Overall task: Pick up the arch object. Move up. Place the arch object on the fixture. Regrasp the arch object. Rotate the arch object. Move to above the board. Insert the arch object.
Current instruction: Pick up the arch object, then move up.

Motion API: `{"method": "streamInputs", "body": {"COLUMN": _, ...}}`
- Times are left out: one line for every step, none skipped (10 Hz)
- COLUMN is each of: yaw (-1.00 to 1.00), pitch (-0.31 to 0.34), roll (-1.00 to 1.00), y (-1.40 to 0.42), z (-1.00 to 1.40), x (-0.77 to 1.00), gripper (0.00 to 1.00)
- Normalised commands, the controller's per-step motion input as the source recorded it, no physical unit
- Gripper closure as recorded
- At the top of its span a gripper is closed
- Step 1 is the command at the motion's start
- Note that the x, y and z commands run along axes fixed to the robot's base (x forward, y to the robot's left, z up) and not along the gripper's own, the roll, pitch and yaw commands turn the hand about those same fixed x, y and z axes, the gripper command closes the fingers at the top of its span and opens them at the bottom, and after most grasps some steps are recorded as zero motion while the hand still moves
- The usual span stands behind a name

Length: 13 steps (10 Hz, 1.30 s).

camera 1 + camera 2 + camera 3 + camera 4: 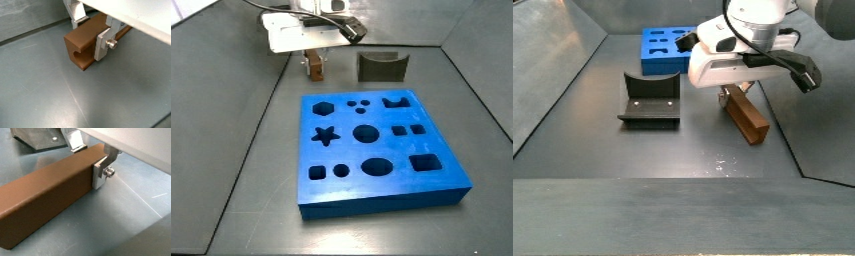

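The arch object (47,198) is a long orange-brown bar with a rounded notch in its side (81,45). In both side views it is low down, at or near the grey floor (748,118), beside the fixture (651,100). My gripper (90,29) straddles the bar near one end, with a silver finger (100,172) flat against each long side, shut on it. I cannot tell whether the bar touches the floor. The fixture (381,67) stands a short way from the bar (311,68). The blue board (378,140) lies beyond it, away from the gripper (311,58).
Grey walls (225,60) rise around the floor. The fixture's dark corner (40,138) shows close to the bar's far end in a wrist view. The board (667,45) sits clear of the back wall.
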Motion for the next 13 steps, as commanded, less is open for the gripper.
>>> {"method": "streamInputs", "body": {"yaw": 0.0, "pitch": 0.0, "roll": 0.0, "y": 0.0, "z": 0.0, "x": 0.0, "gripper": 1.0}}
{"method": "streamInputs", "body": {"yaw": 0.0, "pitch": 0.0, "roll": 0.0, "y": 0.0, "z": 0.0, "x": 0.0, "gripper": 1.0}}
{"method": "streamInputs", "body": {"yaw": 0.0, "pitch": 0.0, "roll": 0.0, "y": 0.0, "z": 0.0, "x": 0.0, "gripper": 1.0}}
{"method": "streamInputs", "body": {"yaw": 0.0, "pitch": 0.0, "roll": 0.0, "y": 0.0, "z": 0.0, "x": 0.0, "gripper": 1.0}}
{"method": "streamInputs", "body": {"yaw": 0.0, "pitch": 0.0, "roll": 0.0, "y": 0.0, "z": 0.0, "x": 0.0, "gripper": 1.0}}
{"method": "streamInputs", "body": {"yaw": 0.0, "pitch": 0.0, "roll": 0.0, "y": 0.0, "z": 0.0, "x": 0.0, "gripper": 1.0}}
{"method": "streamInputs", "body": {"yaw": 0.0, "pitch": 0.0, "roll": 0.0, "y": 0.0, "z": 0.0, "x": 0.0, "gripper": 1.0}}
{"method": "streamInputs", "body": {"yaw": 0.0, "pitch": 0.0, "roll": 0.0, "y": 0.0, "z": 0.83, "x": 0.0, "gripper": 1.0}}
{"method": "streamInputs", "body": {"yaw": 0.05, "pitch": -0.009, "roll": 0.0, "y": 0.09, "z": 0.81, "x": 0.05, "gripper": 1.0}}
{"method": "streamInputs", "body": {"yaw": 0.05, "pitch": 0.022, "roll": -0.02, "y": 0.07, "z": 0.7, "x": 0.03, "gripper": 1.0}}
{"method": "streamInputs", "body": {"yaw": 0.05, "pitch": 0.032, "roll": -0.05, "y": 0.03, "z": 0.58, "x": 0.02, "gripper": 1.0}}
{"method": "streamInputs", "body": {"yaw": 0.04, "pitch": 0.029, "roll": -0.08, "y": 0.01, "z": 0.42, "x": -0.01, "gripper": 1.0}}
{"method": "streamInputs", "body": {"yaw": 0.04, "pitch": 0.023, "roll": -0.1, "y": 0.0, "z": 0.3, "x": -0.02, "gripper": 1.0}}
